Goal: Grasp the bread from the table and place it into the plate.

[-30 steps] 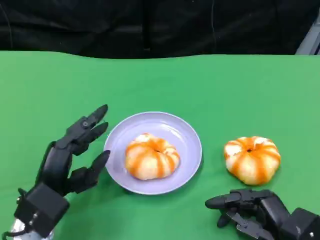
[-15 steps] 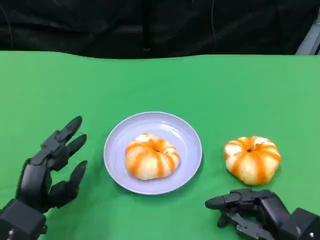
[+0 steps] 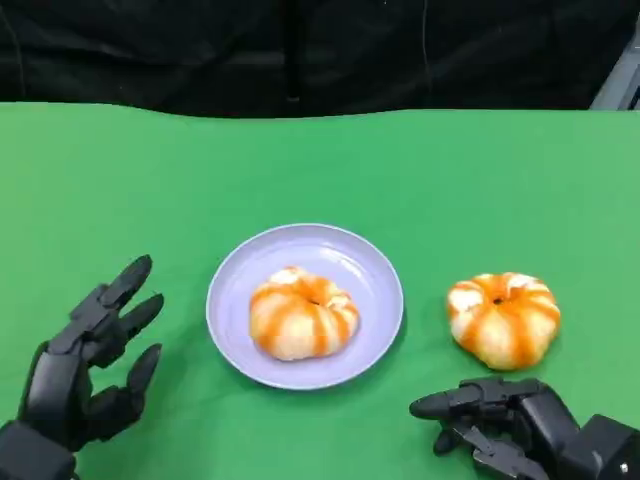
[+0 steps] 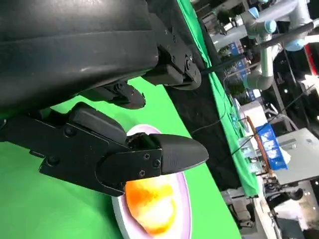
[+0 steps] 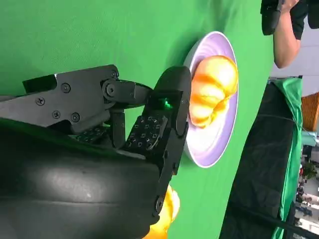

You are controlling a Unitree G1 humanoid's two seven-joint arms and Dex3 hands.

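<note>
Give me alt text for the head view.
One bread sits on a lilac plate on a green table; a second bread lies beside it. An open left hand and a partly closed right hand flank them.

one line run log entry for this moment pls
bread on plate | second bread on table | left robot hand open | right robot hand partly closed

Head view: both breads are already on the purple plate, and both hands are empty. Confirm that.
Not quite. In the head view one bread lies on the purple plate; the other bread sits on the green table, beside the plate and just beyond the right hand. Both hands are empty, the left hand included.
</note>
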